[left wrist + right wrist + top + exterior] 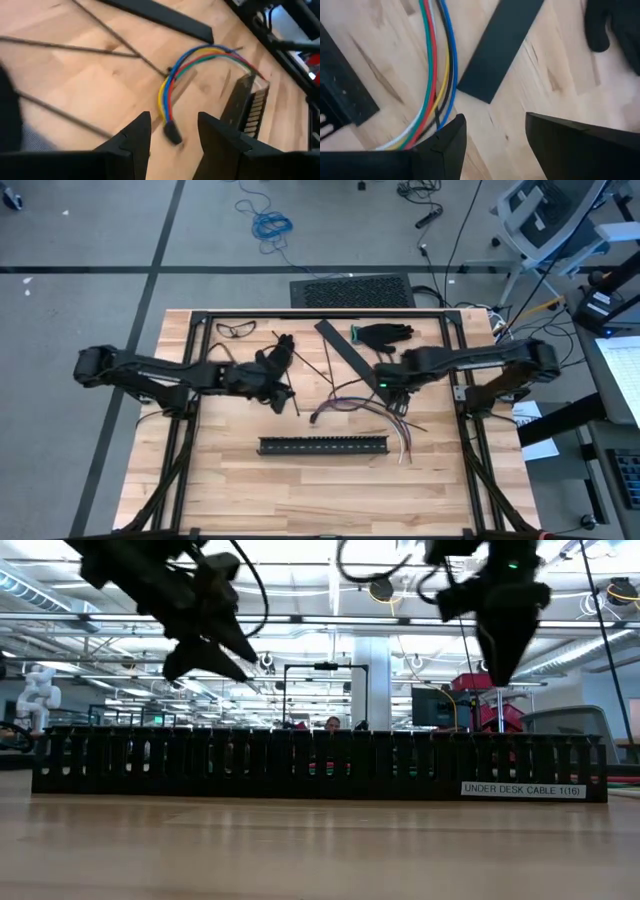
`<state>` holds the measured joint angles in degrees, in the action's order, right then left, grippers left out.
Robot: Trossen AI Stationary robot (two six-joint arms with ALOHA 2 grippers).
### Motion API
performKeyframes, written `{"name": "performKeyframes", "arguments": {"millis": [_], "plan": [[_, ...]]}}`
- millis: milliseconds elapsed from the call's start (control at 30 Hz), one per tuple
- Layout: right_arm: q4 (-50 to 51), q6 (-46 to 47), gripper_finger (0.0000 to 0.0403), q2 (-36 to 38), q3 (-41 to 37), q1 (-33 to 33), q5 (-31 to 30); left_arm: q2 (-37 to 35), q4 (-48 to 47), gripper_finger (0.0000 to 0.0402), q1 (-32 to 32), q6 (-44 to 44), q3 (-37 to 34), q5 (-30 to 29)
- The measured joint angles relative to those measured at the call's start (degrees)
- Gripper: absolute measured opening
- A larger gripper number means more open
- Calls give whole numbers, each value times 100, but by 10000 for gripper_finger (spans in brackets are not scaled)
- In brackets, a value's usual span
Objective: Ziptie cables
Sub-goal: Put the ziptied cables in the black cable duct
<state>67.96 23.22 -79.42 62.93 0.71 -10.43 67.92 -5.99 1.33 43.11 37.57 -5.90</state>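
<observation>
Right gripper (pixel 492 132) hangs open and empty well above the wood with the cables (pixel 436 70) right beside one finger, likely lining up to pinch the bundle; left gripper (pixel 172 135) is also parted with nothing in it, aimed at the black connector end (pixel 172 132) of the same bundle, presumably so each claw takes one end. Cables (pixel 355 405) lie loose mid-table between the two arms, behind the slotted strip (pixel 322 445). In the low view that strip hides most of them, and I can't pick out a ziptie for sure among the thin black sticks (pixel 310 365).
</observation>
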Motion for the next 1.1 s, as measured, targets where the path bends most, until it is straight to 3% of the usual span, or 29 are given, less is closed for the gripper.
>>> {"name": "performKeyframes", "arguments": {"millis": [100, 333, 533, 633, 767, 900, 1100], "plan": [[-471, 214, 192, 708, -798, -34, -29, 601, 59, 157, 4, -6, 457, 143], [-1177, 74, 192, 1913, -2019, -39, -59, 2458, -1823, 157, 140, 5, 2419, -67], [-1332, -265, 192, 2525, -2215, -39, -13, 3893, -3057, 157, 123, 218, 4337, -187], [-1344, -332, 192, 2787, -2215, -38, -16, 4436, -3935, 157, 53, 301, 4944, -193], [-1339, -332, 192, 3082, -2213, -28, -35, 4699, -4515, 157, -128, 453, 5361, -204], [-1365, -345, 192, 3249, -2213, -28, -49, 4752, -4479, 157, -248, 879, 5360, -99], [-1428, -448, 192, 3268, -2211, -31, -55, 4874, -4451, 157, -370, 755, 5360, 298]]}}
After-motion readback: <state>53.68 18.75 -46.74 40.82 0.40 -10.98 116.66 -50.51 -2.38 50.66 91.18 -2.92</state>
